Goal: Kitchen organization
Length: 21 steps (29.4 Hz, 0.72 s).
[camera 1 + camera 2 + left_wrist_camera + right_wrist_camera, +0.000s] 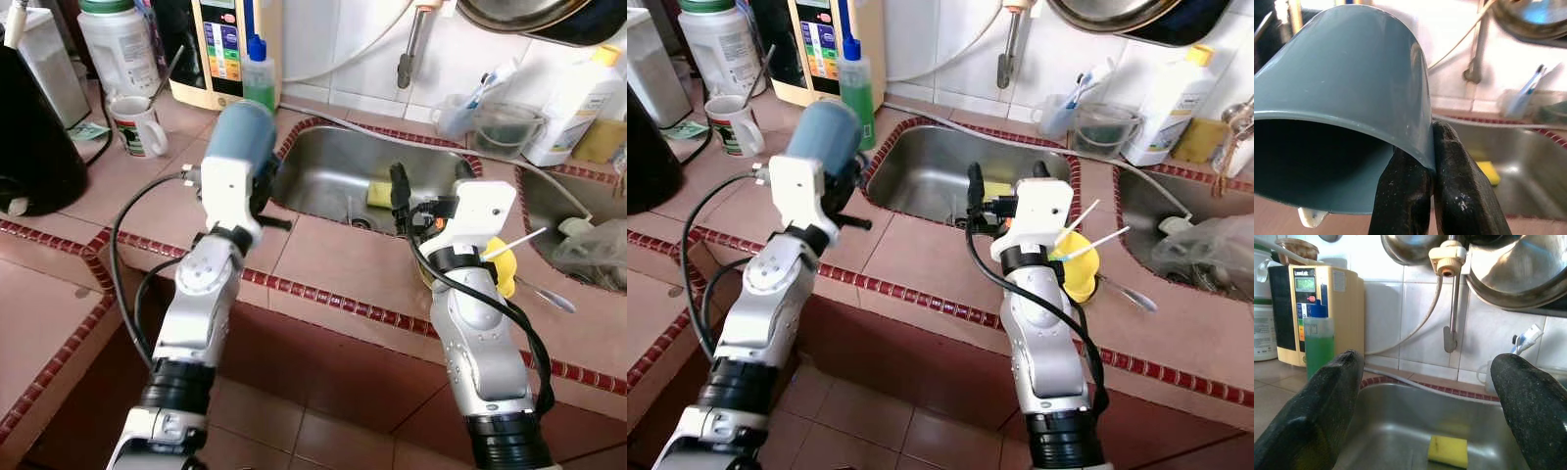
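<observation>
The tiled tabletop (323, 255), terracotta with dark red edging, is carrying a stainless steel sink (333, 171) whose smooth basin is holding a soft yellow sponge (1448, 451). The left pincer (1432, 166) is pinching the thin rim of a blue-grey plastic cup (243, 137), one finger inside and one outside, and is holding the cup tipped above the tabletop just left of the sink. The cup is appearing light, rigid and glossy, so it is likely slippery; the rim wall is the sensible hold. The right pincer (1430, 396) is hovering spread and empty at the sink's near edge.
</observation>
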### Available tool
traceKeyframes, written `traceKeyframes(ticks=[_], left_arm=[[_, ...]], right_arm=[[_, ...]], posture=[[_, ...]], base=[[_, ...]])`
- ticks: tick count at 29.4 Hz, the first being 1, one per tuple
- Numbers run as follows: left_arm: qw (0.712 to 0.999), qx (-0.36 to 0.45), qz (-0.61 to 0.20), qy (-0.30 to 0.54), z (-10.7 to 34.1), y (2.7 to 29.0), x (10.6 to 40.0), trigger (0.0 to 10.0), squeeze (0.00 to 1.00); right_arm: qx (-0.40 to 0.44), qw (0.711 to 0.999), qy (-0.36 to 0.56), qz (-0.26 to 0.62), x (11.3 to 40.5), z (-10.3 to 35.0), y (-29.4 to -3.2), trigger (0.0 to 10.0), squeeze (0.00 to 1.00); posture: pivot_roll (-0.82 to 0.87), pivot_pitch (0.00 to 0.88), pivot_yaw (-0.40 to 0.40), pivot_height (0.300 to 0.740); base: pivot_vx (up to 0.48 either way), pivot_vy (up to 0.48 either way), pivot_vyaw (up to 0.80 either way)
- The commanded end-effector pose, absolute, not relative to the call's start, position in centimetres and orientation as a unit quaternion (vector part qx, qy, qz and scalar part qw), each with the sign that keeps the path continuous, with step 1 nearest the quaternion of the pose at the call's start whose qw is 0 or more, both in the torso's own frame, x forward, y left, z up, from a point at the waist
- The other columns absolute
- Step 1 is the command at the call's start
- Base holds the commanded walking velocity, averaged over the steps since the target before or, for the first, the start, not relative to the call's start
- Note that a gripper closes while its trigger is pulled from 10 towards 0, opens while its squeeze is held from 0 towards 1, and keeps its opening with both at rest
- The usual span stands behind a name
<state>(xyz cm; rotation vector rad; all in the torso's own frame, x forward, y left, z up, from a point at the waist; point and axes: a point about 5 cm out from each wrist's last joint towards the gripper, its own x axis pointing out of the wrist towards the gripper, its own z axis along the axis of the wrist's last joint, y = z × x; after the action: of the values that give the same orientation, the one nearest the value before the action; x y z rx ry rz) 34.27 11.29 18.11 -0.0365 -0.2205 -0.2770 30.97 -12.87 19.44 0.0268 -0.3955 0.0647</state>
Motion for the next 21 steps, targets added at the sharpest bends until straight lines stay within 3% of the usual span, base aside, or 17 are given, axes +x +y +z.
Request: traceKeyframes(ticks=[1, 16, 21], left_arm=[[0.980, 0.003, -0.142, -0.141, 19.07, 10.99, 33.83, 10.0, 0.00], [0.977, 0.008, -0.143, -0.160, 19.26, 11.51, 33.28, 10.0, 0.00], [0.978, 0.008, -0.146, -0.149, 19.00, 11.44, 33.24, 10.0, 0.00]], right_arm=[[0.007, 0.981, -0.194, 0.015, 30.90, 18.88, -13.34, 10.0, 0.00], [-0.011, 0.982, -0.188, 0.020, 31.09, 18.35, -13.80, 10.0, 0.00], [-0.006, 0.984, -0.180, 0.013, 31.32, 18.25, -14.24, 10.0, 0.00]], posture=[[0.03, 0.012, -0.031, 0.740], [0.04, 0.020, -0.058, 0.740], [0.03, 0.009, -0.052, 0.740]], base=[[0.000, 0.000, 0.00], [0.000, 0.000, 0.00], [0.000, 0.000, -0.77]])
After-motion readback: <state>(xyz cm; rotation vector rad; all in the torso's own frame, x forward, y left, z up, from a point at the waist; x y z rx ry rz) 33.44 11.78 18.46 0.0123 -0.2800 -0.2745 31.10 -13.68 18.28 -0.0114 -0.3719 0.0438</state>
